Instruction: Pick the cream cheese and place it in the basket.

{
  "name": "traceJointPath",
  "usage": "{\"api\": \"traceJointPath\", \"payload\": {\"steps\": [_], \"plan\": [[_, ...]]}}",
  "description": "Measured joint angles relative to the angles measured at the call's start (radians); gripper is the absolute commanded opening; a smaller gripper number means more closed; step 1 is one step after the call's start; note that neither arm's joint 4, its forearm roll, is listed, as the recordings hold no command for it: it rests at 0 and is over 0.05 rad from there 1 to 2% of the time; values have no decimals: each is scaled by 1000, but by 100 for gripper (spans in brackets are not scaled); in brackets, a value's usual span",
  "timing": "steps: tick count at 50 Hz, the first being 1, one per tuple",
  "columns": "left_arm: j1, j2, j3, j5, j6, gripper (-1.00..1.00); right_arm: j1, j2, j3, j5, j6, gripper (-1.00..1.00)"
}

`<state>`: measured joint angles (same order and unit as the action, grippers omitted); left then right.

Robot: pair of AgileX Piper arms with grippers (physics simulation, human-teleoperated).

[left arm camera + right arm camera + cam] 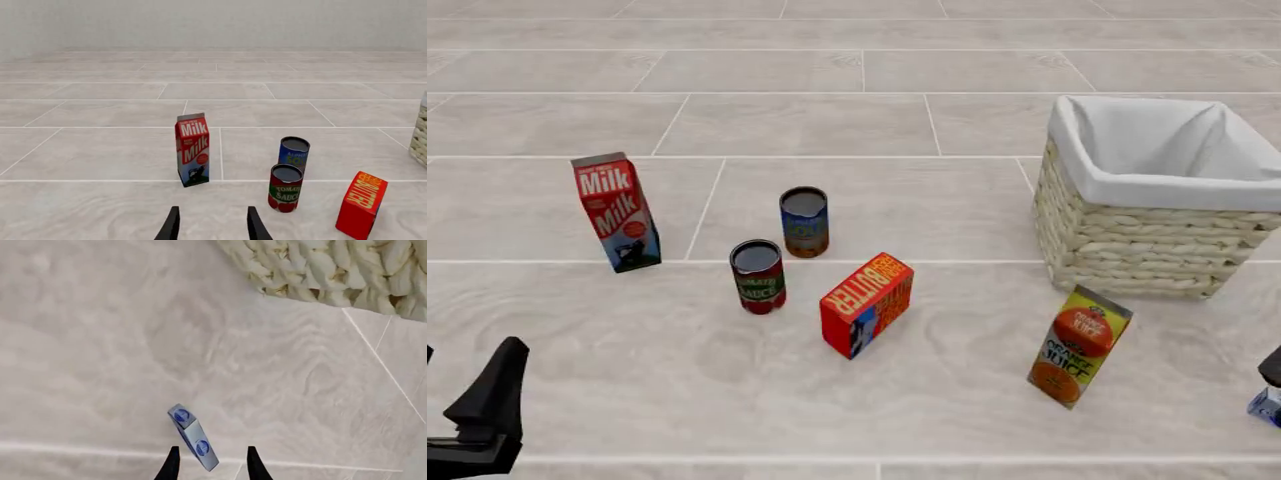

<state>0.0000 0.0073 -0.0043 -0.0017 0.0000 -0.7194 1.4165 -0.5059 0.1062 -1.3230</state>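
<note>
The right gripper [208, 460] hangs open and empty, the cream cheese [193, 437] lying skewed between its fingertips on the floor [100, 365]. Turn to match, then descend; the basket [333, 270] waits ahead.

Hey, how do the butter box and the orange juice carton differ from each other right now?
The butter box is red-orange with its lettering running sideways; the orange juice carton is lighter orange with a green top band and upright lettering. The butter box is squat and stands nearer the two cans, while the orange juice carton is taller and slimmer and stands in front of the basket. Both are orange-toned cartons standing on the floor, untouched.
</note>
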Motion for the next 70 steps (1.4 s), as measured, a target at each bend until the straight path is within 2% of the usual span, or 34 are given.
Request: {"api": "traceJointPath", "payload": {"steps": [11, 24, 38, 39, 46, 56, 70], "plan": [[0, 0, 0, 0, 0, 100, -30, 76, -1, -62, -42, 100], [0, 0, 0, 0, 0, 100, -51, 153, -10, -109, -65, 100], [0, 0, 0, 0, 0, 100, -52, 165, -14, -89, -68, 100], [0, 0, 0, 0, 0, 100, -51, 164, -13, -91, -73, -100], [0, 0, 0, 0, 0, 100, -49, 166, 5, -130, -102, -100], [0, 0, 0, 0, 0, 100, -33, 143, 21, -139, -122, -100], [0, 0, 0, 0, 0, 100, -10, 57, 37, -110, -105, -100]]}}
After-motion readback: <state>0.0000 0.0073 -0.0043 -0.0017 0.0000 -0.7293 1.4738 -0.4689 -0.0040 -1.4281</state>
